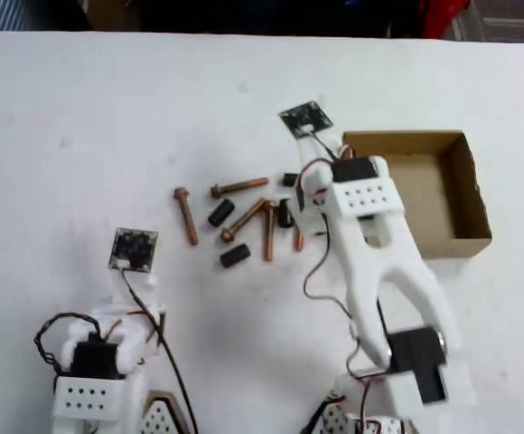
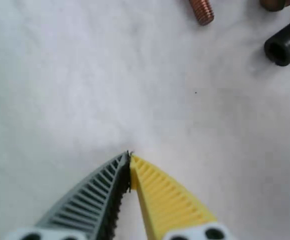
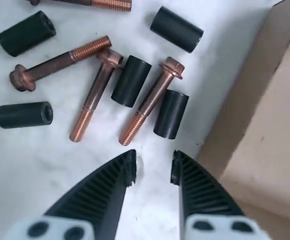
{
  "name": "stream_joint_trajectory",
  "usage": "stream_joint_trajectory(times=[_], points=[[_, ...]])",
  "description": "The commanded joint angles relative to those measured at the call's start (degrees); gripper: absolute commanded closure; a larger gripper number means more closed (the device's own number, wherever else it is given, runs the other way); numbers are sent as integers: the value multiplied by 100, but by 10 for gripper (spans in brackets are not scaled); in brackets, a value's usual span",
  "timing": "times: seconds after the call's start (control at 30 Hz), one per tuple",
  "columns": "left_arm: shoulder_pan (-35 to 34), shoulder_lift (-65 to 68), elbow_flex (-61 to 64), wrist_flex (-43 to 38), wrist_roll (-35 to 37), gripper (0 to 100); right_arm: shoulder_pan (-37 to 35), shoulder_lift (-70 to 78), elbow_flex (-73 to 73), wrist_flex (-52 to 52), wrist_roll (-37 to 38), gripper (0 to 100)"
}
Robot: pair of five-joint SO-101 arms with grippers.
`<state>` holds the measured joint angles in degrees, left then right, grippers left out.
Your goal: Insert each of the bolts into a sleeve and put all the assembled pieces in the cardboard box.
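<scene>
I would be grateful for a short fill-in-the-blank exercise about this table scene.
The left pincer is ___.
The right pincer is ___.
The sleeves are coloured ___.
No bolt is yet inside a ___.
Missing words: shut; open; black; sleeve.

The bolts [image 3: 94,96] were a coppery orange and the sleeves [image 3: 130,81] plain black, set against a white table [image 1: 90,108] and a brown cardboard box [image 1: 452,246]. The left gripper [image 2: 129,156] had one ribbed grey finger and one ribbed yellow one. The right gripper [image 3: 153,167] had two ribbed black fingers, and both grippers had white bodies.
</scene>
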<state>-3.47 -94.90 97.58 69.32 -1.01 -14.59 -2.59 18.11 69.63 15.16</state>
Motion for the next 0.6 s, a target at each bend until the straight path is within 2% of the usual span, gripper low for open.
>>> stream_joint_trajectory(times=[0.0, 0.1, 0.3, 0.57], points=[[-48, 22, -193, 9, 53, 977, -31, 541, -589, 22, -70, 892], [-48, 22, -193, 9, 53, 977, 4, 1103, -905, 22, -79, 892], [-48, 22, -193, 9, 53, 977, 92, 1974, -1565, 22, -642, 892], [-48, 22, -193, 9, 53, 977, 259, 2879, -2207, 13, -712, 892]])
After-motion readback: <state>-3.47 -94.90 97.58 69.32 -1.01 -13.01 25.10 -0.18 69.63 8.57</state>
